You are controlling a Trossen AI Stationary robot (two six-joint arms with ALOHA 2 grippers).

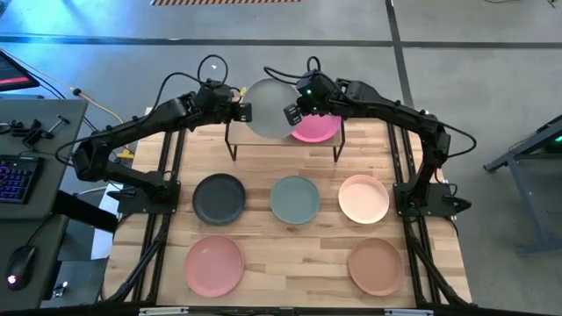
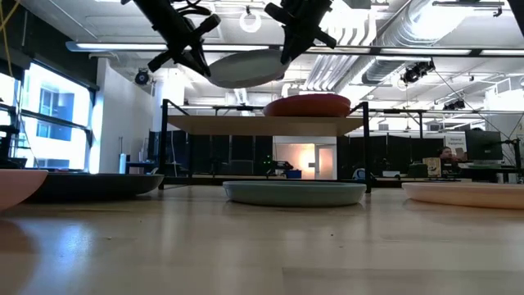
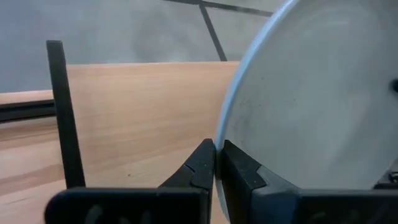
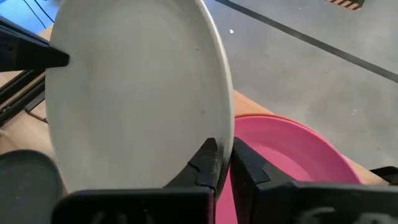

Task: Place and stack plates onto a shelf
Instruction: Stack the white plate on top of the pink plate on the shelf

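Note:
Both grippers hold the white-grey plate (image 1: 268, 105) above the shelf (image 1: 255, 147), a low wood riser on black legs at the table's far edge. My left gripper (image 1: 245, 111) is shut on the plate's left rim and my right gripper (image 1: 289, 114) on its right rim. In the low view the plate (image 2: 246, 67) hangs clear above the shelf top (image 2: 246, 124). The magenta plate (image 1: 320, 129) rests flat on the shelf's right half, next to the right gripper. My left gripper pinches the white-grey plate's left rim (image 3: 224, 134) between its two fingers, one on each face, slanting down from the table's left. The plate is lifted clear over the shelf. My right gripper pinches the opposite rim (image 4: 227, 134) the same way, from the table's right. The plate there hangs above the edge of the magenta plate (image 4: 292, 162).
On the tabletop lie a charcoal plate (image 1: 219, 197), a sage green plate (image 1: 295, 198) and a cream-peach plate (image 1: 363, 198) in a row. Nearer lie a light pink plate (image 1: 214, 264) and a tan plate (image 1: 375, 266). The shelf's left half (image 3: 143, 112) shows bare wood.

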